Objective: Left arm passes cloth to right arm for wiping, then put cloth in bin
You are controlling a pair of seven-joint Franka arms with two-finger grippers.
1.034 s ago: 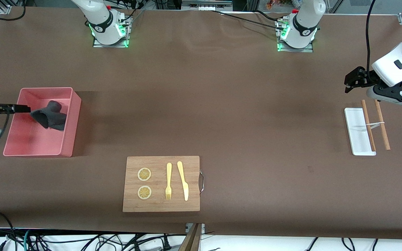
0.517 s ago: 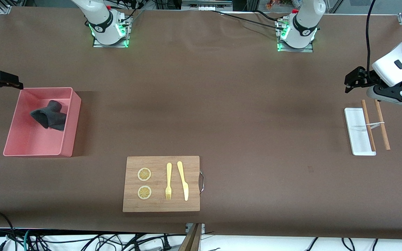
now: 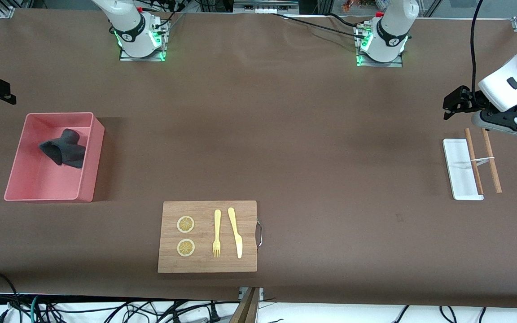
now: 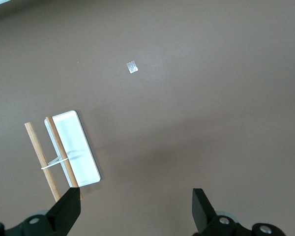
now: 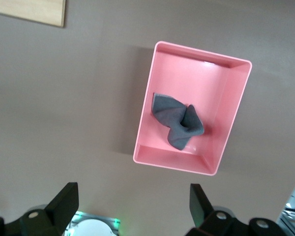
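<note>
The dark grey cloth (image 3: 63,150) lies crumpled inside the pink bin (image 3: 98,148) at the right arm's end of the table. The right wrist view looks down on the cloth (image 5: 177,123) in the bin (image 5: 233,98). My right gripper (image 3: 2,92) hangs open and empty over the table's edge beside the bin, clear of it; its fingers (image 5: 66,199) stand wide apart around my right gripper's gap (image 5: 132,199). My left gripper (image 3: 448,110) waits open and empty in the air by the white tray (image 3: 458,168). In the left wrist view, my left gripper (image 4: 135,201) has the white tray and the two tied sticks below it, by its left finger.
A wooden board (image 3: 207,236) with a yellow fork (image 3: 216,233), a knife (image 3: 236,232) and two lemon slices (image 3: 185,224) lies near the front edge. Two wooden sticks (image 3: 492,161) tied with a white band rest against the white tray.
My right gripper, which was at the cloth inside the bin, has pulled up and away toward the table's edge. The cloth stays in the bin. The left arm has not moved.
</note>
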